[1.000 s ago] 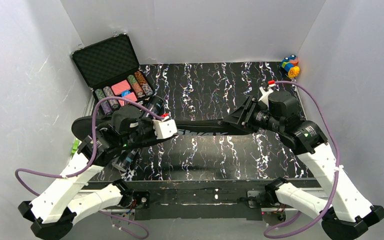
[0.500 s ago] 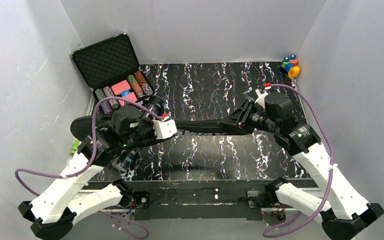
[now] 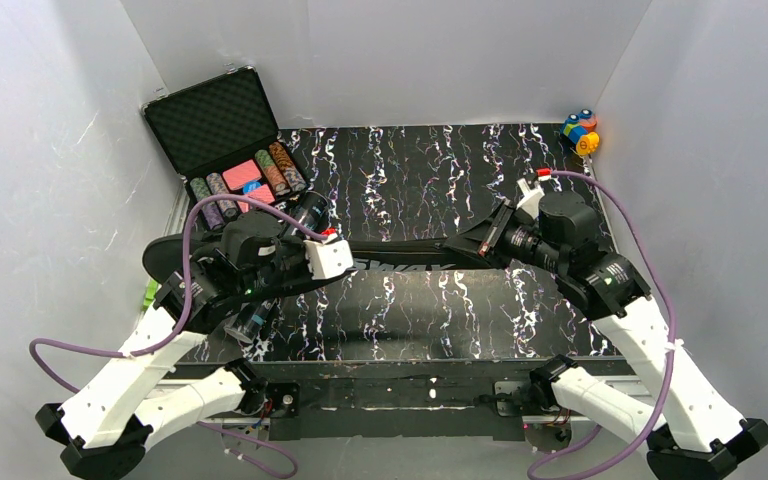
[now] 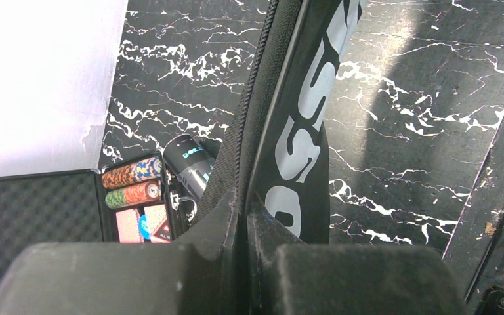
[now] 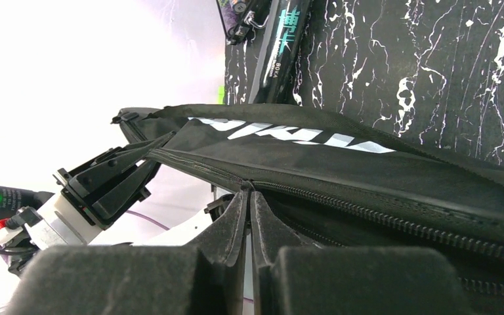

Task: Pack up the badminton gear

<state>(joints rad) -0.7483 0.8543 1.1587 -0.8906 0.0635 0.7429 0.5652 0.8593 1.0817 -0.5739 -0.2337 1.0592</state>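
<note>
The black CROSSWAY racket bag (image 3: 400, 250) hangs stretched between my two grippers above the marbled table. My left gripper (image 3: 300, 268) is shut on the bag's edge seam (image 4: 244, 203) beside the white lettering (image 4: 302, 131). My right gripper (image 3: 457, 245) is shut on the zipper pull (image 5: 248, 189) at the bag's narrow end; the zipper (image 5: 367, 213) runs off to the right. The dark tube (image 3: 305, 215) lies on the table under the left arm and also shows in the right wrist view (image 5: 282, 46). No rackets or shuttlecocks show.
An open black foam-lined case of poker chips (image 3: 225, 140) stands at the back left corner. Colourful toy blocks (image 3: 580, 132) sit at the back right corner. White walls close in the table on three sides.
My right arm shifted a little left, then back right and nearer. Both grippers have stayed shut on the bag. The left arm has hardly moved.
</note>
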